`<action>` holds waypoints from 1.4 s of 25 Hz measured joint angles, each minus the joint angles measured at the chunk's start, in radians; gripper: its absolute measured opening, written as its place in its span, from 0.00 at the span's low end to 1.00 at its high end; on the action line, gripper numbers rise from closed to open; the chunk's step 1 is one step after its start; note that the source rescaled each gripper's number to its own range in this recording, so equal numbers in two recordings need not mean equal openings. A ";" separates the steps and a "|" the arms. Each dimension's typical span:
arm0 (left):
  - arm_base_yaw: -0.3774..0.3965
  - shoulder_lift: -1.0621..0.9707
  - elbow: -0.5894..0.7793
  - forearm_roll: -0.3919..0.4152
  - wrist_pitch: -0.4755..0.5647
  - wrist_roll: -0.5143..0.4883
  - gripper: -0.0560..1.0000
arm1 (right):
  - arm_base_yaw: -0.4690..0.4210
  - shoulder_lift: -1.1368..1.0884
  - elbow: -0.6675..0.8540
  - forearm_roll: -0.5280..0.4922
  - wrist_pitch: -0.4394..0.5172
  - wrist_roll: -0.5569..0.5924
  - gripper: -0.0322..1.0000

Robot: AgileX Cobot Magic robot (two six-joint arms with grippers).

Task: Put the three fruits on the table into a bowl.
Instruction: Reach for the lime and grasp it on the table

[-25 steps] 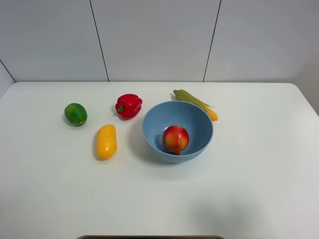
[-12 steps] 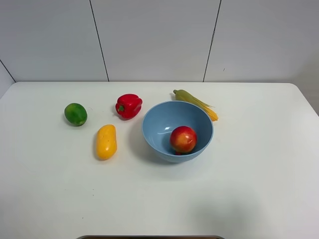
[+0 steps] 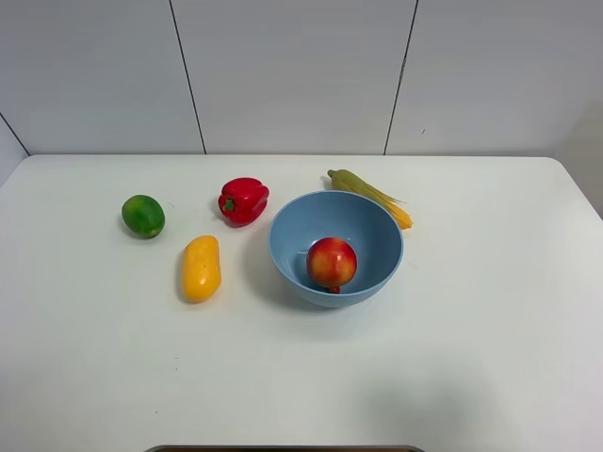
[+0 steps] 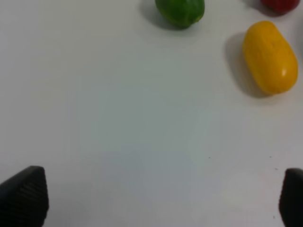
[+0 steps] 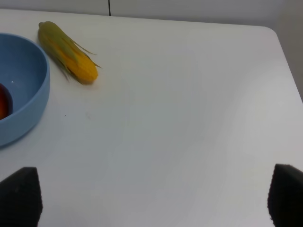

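Note:
The red-orange pomegranate-like fruit (image 3: 332, 262) lies inside the light-blue bowl (image 3: 381, 226) near the middle of the white table (image 3: 471, 330). The green lime (image 3: 143, 216) sits at the left, and the yellow mango (image 3: 201, 268) lies between it and the bowl. No gripper shows in the high view. In the left wrist view my left gripper (image 4: 158, 198) is open and empty over bare table, with the lime (image 4: 180, 10) and mango (image 4: 270, 56) ahead of it. My right gripper (image 5: 152, 195) is open and empty, with the bowl (image 5: 28, 94) off to one side.
A red bell pepper (image 3: 243, 200) sits just behind the bowl's left side. A corn cob (image 3: 369, 194) lies against the bowl's far right rim, and also shows in the right wrist view (image 5: 68, 53). The table's right edge and a white wall bound the space.
The red-orange fruit rolled to the right inside the bowl, then back to the left. Nothing else moved.

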 joint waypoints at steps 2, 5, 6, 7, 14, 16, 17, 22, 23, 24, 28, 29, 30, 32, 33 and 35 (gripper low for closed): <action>0.000 0.000 0.000 0.010 0.000 0.000 1.00 | 0.000 0.000 0.000 0.000 0.000 0.000 0.84; 0.000 0.000 0.000 0.027 0.001 0.000 1.00 | 0.000 0.000 0.000 0.000 0.000 0.000 0.84; 0.000 0.000 0.000 0.027 0.001 0.000 1.00 | 0.000 0.000 0.000 0.000 0.000 0.000 0.84; 0.000 0.000 0.000 0.030 0.001 0.000 1.00 | 0.000 0.000 0.000 0.000 0.000 0.000 0.84; 0.000 0.069 -0.037 0.030 0.012 -0.008 1.00 | 0.000 0.000 0.000 0.000 0.000 0.000 0.84; 0.000 0.163 -0.091 0.030 0.014 0.001 1.00 | 0.000 0.000 0.000 0.000 0.000 0.000 0.84; 0.000 0.224 -0.119 0.030 0.014 0.008 1.00 | 0.000 0.000 0.000 0.000 0.000 0.000 0.84; 0.000 0.555 -0.319 0.032 0.009 0.027 1.00 | 0.000 0.000 0.000 0.000 0.000 0.000 0.84; 0.000 0.630 -0.365 0.032 0.007 0.027 1.00 | 0.000 0.000 0.000 0.000 0.000 0.000 0.84; 0.000 0.706 -0.404 0.031 0.002 0.027 1.00 | 0.000 0.000 0.000 0.000 0.000 0.000 0.84; 0.000 0.992 -0.586 0.006 -0.008 0.027 1.00 | 0.000 0.000 0.000 0.000 0.000 0.000 0.84; 0.000 1.066 -0.634 -0.002 -0.010 0.027 1.00 | 0.000 0.000 0.000 0.000 0.000 0.000 0.84; 0.000 1.126 -0.682 -0.010 -0.010 0.027 1.00 | 0.000 0.000 0.000 0.000 0.000 0.000 0.84; 0.000 1.257 -0.769 -0.036 -0.011 0.027 1.00 | 0.000 0.000 0.000 0.000 0.000 0.000 0.84; 0.000 1.306 -0.814 -0.056 -0.012 0.027 1.00 | 0.000 0.000 0.000 0.000 0.000 0.000 0.84; 0.000 1.415 -0.888 -0.091 -0.012 0.027 1.00 | 0.000 0.000 0.000 0.000 0.000 0.000 0.84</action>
